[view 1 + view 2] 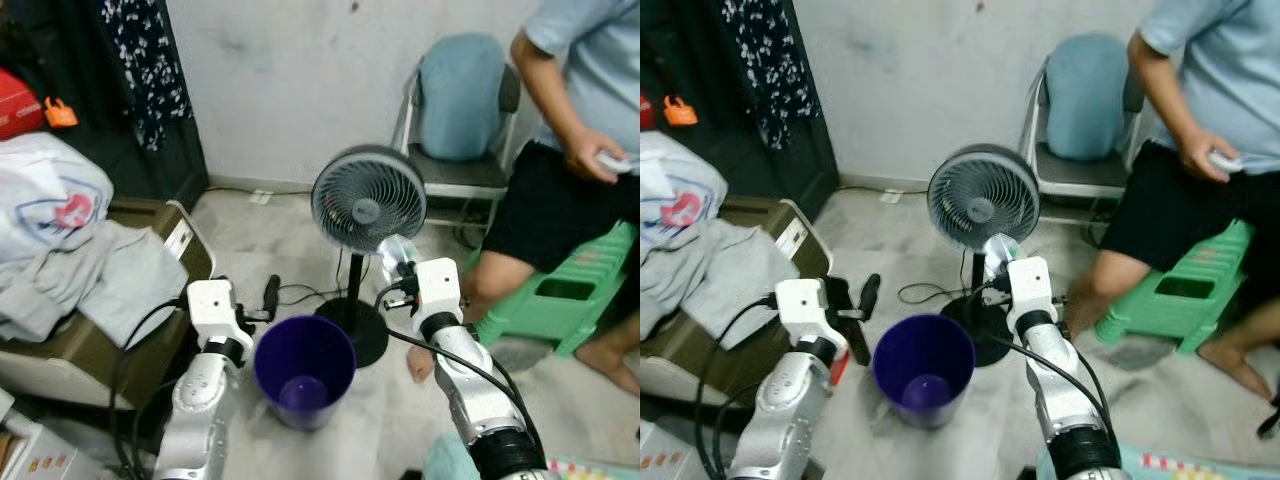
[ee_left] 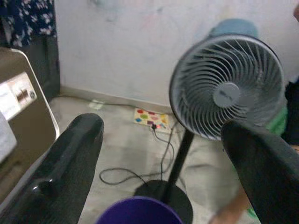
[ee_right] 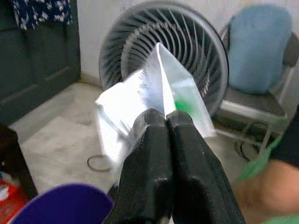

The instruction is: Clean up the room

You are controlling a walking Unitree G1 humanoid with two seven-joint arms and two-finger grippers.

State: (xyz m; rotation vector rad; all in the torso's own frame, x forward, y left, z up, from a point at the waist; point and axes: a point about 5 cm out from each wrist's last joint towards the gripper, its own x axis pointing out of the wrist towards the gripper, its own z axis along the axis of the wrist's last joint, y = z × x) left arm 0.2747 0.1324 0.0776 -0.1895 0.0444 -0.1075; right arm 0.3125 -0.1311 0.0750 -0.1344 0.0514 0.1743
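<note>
A purple bin (image 1: 305, 370) stands on the floor between my two arms, with nothing lying in its bottom. My right gripper (image 3: 166, 117) is shut on a crumpled clear plastic wrapper (image 3: 140, 93) with a green patch. It holds the wrapper (image 1: 396, 252) up beyond the bin's right rim, in front of the fan. My left gripper (image 1: 258, 305) hovers open beside the bin's left rim with nothing between its fingers (image 2: 70, 163). The purple bin's rim (image 2: 140, 214) lies just below that gripper.
A grey standing fan (image 1: 368, 200) on a black base (image 1: 360, 325) stands right behind the bin, its cable (image 1: 300, 293) trailing on the floor. A person (image 1: 580, 150) sits on a green stool (image 1: 560, 300) at right. Clothes (image 1: 90, 270) lie piled on a brown box at left. A blue-backed chair (image 1: 460, 100) stands by the wall.
</note>
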